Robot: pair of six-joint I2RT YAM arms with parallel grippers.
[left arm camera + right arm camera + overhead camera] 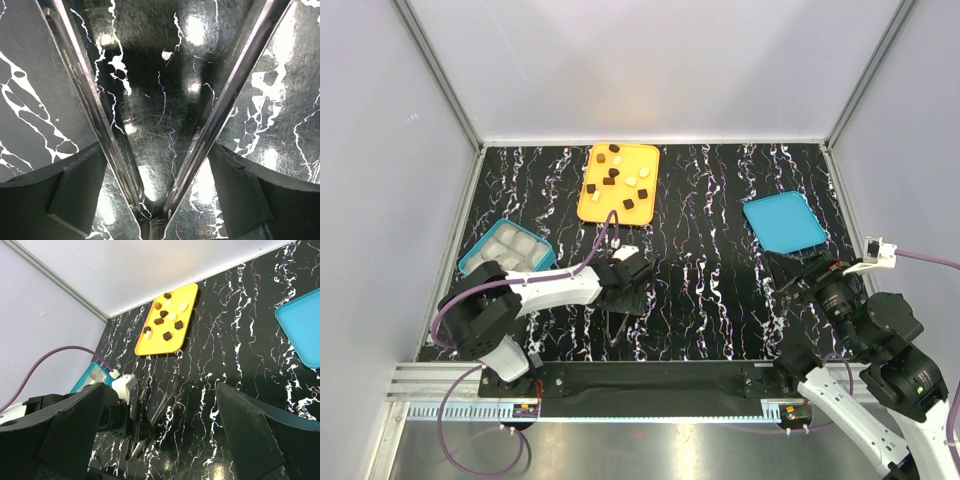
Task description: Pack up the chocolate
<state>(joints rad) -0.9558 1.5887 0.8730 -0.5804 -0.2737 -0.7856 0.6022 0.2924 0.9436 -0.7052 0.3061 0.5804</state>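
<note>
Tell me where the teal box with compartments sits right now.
In the top view, the teal box sits at the left edge of the table, just beyond the left arm and near-left of the orange tray.

Robotics lab test cell, white panel walls, aluminium corner framing, black marbled table
</note>
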